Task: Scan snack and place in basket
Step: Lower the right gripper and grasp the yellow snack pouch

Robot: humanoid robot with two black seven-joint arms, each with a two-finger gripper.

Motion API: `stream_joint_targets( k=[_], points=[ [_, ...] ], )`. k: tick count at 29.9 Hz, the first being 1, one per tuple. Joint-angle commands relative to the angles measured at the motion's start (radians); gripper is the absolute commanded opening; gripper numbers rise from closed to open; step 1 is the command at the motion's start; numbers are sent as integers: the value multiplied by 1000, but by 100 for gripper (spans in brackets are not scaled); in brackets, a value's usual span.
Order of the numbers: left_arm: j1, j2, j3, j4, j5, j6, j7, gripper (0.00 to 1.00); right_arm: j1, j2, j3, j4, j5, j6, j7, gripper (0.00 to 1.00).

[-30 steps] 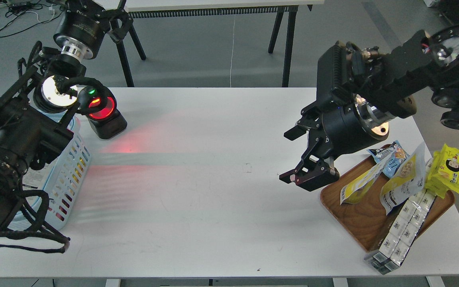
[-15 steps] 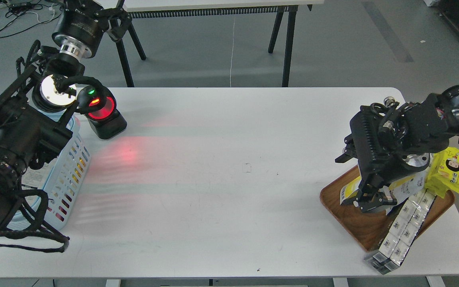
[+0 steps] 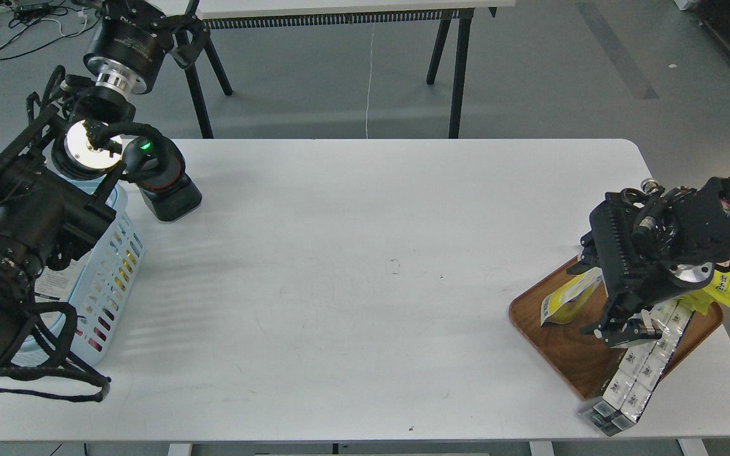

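The right gripper (image 3: 625, 330) dips into the brown wooden tray (image 3: 568, 358) near the table's right edge; its dark fingers blur together, so I cannot tell their spread. Beside it lies a crinkled yellow snack (image 3: 566, 299). The slotted light-blue plastic basket (image 3: 108, 272) sits at the left edge, the left gripper (image 3: 184, 28) raised beyond the far-left corner, its state unclear.

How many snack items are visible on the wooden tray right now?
3: a yellow-white pouch at its left, white packs along its front-right edge, a yellow packet at right. The right pincer may hide more.
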Motion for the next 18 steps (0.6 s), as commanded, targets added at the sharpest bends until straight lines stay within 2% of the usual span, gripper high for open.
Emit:
stream_joint_targets(
  k=[1, 10, 14, 18],
  points=[
    [0, -1, 0, 1, 0, 0, 0, 100, -39, 18, 8, -83, 0, 0, 0, 82],
    [0, 2, 2, 1, 0, 0, 0, 100, -98, 61, 31, -185, 0, -3, 0, 78],
    [0, 0, 2, 1, 0, 0, 0, 100, -112, 63, 32, -212, 0, -3, 0, 66],
    [0, 0, 3, 1, 0, 0, 0, 100, -109, 89, 37, -217, 0, -9, 0, 48]
  ],
)
